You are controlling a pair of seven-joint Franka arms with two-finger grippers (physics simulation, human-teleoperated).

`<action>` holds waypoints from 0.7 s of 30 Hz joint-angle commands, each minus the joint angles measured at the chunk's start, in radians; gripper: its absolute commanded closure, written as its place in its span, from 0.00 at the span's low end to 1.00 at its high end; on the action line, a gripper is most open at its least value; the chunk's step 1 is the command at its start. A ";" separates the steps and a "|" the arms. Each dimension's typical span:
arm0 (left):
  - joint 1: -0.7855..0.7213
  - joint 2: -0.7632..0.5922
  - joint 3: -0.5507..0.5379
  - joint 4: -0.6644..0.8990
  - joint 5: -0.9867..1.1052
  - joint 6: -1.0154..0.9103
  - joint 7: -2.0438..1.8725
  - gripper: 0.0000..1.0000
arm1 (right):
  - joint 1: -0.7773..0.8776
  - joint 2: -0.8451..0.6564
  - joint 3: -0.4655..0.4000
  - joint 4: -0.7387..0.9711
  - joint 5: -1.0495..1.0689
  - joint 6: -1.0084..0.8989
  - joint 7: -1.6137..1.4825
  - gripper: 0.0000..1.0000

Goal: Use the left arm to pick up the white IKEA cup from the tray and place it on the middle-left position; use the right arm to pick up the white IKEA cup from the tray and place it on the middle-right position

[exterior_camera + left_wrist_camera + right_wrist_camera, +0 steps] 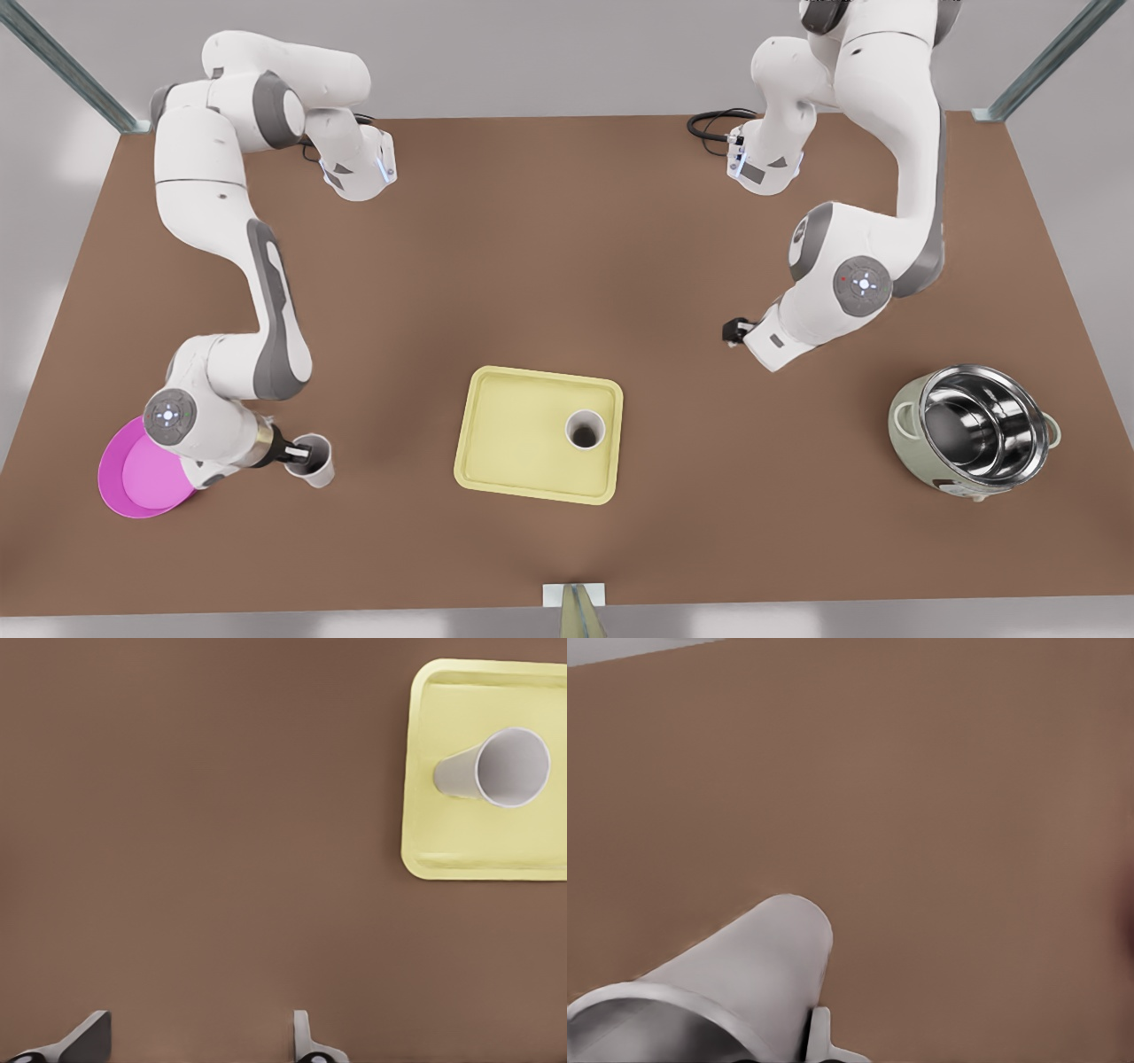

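A pale yellow tray (509, 443) (461, 850) lies at the table's front middle. One white cup (586, 429) (500, 768) stands upright in it, near its edge on the front view's right. My right gripper (304, 455), on the front view's left, is shut on a second white cup (319, 465) (757, 961), gripping its rim over bare brown tabletop left of the tray. I cannot tell whether this cup touches the table. My left gripper (733, 332) (195, 1032) hangs open over bare table behind and to the right of the tray, holding nothing.
A round pink dish (133, 478) lies partly under the right arm's wrist at the front view's left. A steel-lined cooker pot (974, 430) stands at the front view's right. A black cable (713, 124) loops at the table's back edge.
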 commanded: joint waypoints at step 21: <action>-0.252 0.525 0.001 0.393 0.093 0.446 -0.628 0.00 | -0.016 0.090 -0.003 0.001 -0.017 0.069 -0.526 0.00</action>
